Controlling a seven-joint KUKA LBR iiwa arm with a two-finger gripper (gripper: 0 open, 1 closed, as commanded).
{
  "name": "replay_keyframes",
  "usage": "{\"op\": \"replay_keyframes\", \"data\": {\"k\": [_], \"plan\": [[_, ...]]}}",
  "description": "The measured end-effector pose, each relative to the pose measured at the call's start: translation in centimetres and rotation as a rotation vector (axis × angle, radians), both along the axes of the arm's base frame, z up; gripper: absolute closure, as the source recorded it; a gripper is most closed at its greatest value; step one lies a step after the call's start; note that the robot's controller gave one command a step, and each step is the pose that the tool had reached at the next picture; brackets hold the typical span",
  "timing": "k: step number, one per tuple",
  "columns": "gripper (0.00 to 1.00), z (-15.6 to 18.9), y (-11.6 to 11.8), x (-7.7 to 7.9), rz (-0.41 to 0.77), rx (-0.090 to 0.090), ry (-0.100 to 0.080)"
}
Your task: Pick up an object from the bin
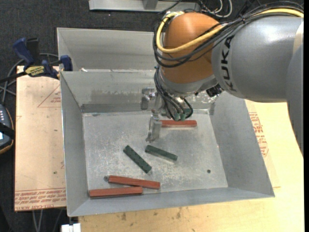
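My gripper (153, 132) hangs under the arm's orange cover, low over the middle of the bin toward its back wall. A short red-brown bar (179, 123) lies level just to its right, with its left end close to the gripper; whether they touch I cannot tell. A dark green bar (161, 152) lies on the floor just below the gripper. A second dark green bar (137, 159) lies slanted to the left of the first.
Two longer red-brown bars (134, 181) (116, 192) lie side by side near the bin's front left corner. The arm and its orange cover hide the back right part of the bin.
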State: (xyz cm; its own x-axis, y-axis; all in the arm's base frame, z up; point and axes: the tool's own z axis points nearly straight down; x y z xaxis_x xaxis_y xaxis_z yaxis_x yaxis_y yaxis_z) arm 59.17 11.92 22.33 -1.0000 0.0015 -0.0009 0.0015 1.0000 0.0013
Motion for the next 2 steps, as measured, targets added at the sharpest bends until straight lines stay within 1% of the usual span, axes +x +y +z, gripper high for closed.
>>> {"op": "replay_keyframes", "data": {"k": [1,2], "plan": [[0.00,-15.60,-5.17,-1.51,0.402,-0.001,0.005],[1.00,-15.21,-5.06,-1.29,0.402,0.000,-0.002]]}}
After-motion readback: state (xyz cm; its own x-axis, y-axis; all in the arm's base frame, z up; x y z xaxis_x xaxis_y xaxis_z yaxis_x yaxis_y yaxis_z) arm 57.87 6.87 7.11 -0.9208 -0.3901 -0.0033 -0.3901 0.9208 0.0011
